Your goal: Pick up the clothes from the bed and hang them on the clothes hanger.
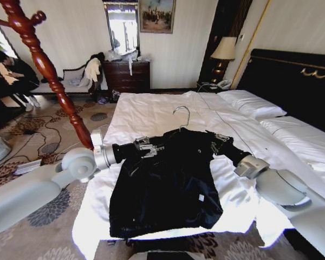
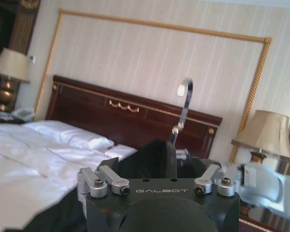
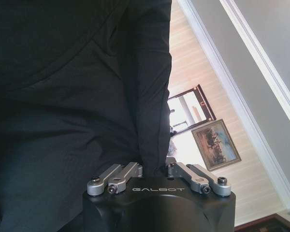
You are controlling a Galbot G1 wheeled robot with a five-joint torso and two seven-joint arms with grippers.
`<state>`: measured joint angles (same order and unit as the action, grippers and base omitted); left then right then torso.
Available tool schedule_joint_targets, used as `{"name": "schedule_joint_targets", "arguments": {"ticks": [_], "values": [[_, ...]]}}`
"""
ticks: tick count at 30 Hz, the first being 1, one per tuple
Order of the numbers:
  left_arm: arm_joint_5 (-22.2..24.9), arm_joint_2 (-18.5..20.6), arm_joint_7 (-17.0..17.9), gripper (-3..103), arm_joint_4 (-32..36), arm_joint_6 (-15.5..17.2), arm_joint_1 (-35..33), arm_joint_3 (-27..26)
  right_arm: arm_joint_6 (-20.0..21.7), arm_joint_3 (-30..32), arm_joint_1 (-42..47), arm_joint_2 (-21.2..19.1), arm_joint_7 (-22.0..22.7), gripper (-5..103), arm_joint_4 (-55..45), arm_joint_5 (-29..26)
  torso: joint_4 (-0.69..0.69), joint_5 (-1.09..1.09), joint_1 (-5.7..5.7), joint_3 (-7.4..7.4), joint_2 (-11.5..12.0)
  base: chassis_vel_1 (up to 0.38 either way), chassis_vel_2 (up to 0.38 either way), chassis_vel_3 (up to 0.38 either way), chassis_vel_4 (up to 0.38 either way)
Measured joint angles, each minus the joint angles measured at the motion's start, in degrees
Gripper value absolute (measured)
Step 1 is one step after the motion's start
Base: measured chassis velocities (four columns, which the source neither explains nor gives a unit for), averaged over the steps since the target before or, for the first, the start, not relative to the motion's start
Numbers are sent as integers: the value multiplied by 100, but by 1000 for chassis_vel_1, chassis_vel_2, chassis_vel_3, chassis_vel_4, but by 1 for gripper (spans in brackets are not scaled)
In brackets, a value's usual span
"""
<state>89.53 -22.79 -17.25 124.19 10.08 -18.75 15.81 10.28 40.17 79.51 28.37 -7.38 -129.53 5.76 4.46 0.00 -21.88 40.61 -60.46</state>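
The black jacket (image 1: 170, 184) hangs between the two claws, above the bed (image 1: 151, 111). The right claw (image 3: 154, 170) is pinching the jacket's shoulder. The left claw (image 1: 145, 147) is open near the other shoulder, not pinching it. The clothes hanger (image 1: 182, 116) hook sticks up between them, past the collar.

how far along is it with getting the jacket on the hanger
Done: the black jacket is off the bed and draped on the hanger, hook sticking up at the collar. In hand: right claw grips a shoulder, holding it up. Left: releasing it somewhere to hang.
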Motion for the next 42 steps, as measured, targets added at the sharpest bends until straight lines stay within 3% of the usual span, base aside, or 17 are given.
{"name": "schedule_joint_targets", "arguments": {"ticks": [3,7,13,18,22,27,32,37,42], "values": [[106,139,2,98,0,-23,-69,-354,0,35,59,7,30,16,0,-23,0,0,0,0,0,0,0,0,0],[141,237,28,100,4,-63,-165,-654,-2,78,72,-2,41,16,-14,-57,0,0,0,0,0,0,0,0,0],[114,357,394,100,-160,-165,-588,-1297,-8,124,39,-10,88,16,-42,-153,-1,-1,0,0,0,0,0,0,0],[23,454,497,100,-422,-227,-824,-1579,-81,260,165,11,144,16,-59,-160,-1,1,0,1,0,0,0,0,0],[-98,507,384,100,-640,-235,-943,-1589,-161,476,339,23,176,16,-91,-149,2,0,0,0,0,0,0,0,0],[-575,563,-145,100,-909,-236,-1425,-1572,-236,768,577,41,205,16,-159,-132,0,-1,0,0,0,0,0,0,0],[-871,505,-413,100,-1060,-236,-1685,-1513,-304,873,677,37,216,16,-180,-112,-1,0,0,0,0,0,0,0,0],[-1255,309,-649,100,-1321,-261,-1650,-1159,-379,969,790,36,232,16,-215,-100,-1,0,0,0,0,0,0,0,0],[-1725,-2,-829,100,-1742,-411,-1272,-473,-504,1149,997,51,246,16,-258,-16,1,0,0,0,0,0,0,0,0]]}}
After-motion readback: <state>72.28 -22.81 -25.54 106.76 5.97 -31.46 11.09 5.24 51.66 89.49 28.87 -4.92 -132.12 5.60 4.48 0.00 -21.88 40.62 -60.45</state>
